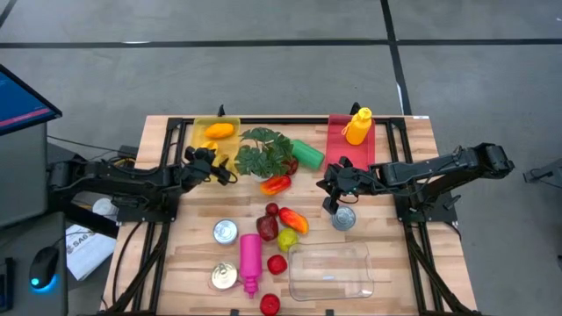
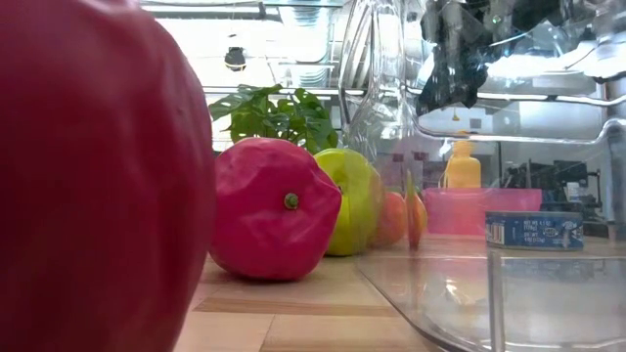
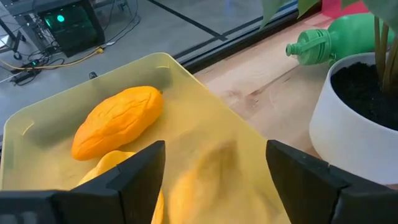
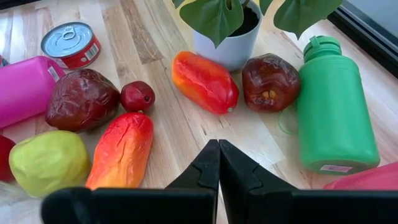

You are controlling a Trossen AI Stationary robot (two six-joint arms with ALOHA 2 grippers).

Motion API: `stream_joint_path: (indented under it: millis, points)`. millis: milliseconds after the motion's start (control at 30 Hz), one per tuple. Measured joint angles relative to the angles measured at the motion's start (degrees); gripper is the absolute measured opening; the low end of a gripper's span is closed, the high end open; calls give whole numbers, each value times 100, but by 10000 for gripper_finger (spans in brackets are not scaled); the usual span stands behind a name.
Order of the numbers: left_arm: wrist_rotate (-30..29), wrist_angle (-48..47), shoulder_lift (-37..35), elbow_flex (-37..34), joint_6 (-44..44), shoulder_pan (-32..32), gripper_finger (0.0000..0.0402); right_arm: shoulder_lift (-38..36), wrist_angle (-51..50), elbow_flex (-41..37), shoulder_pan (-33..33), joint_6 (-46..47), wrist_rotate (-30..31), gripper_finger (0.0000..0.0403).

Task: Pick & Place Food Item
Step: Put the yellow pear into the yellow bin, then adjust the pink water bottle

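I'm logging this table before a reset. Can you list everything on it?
yellow tray: 1, far left, holds orange fruit
potted plant: 1, green, far centre
green bottle: 1, lying by plant
pink tray: 1, far right, holds yellow bottle
cans: 3, centre and near left
pink bottle: 1, lying near centre
loose fruit: several, red, orange, green, centre
clear container: 1, near right
left claw: open over yellow tray
right claw: shut, empty
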Motion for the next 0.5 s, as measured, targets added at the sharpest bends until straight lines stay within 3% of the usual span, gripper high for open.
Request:
stream_joint_path:
  millis: [233,500]
  points:
    - [0,0,-5,0,5,0,289,0,1,0,2,0,1,1]
    - [2,234,-61,0,18,0,281,0,0,0,2,0,0,1]
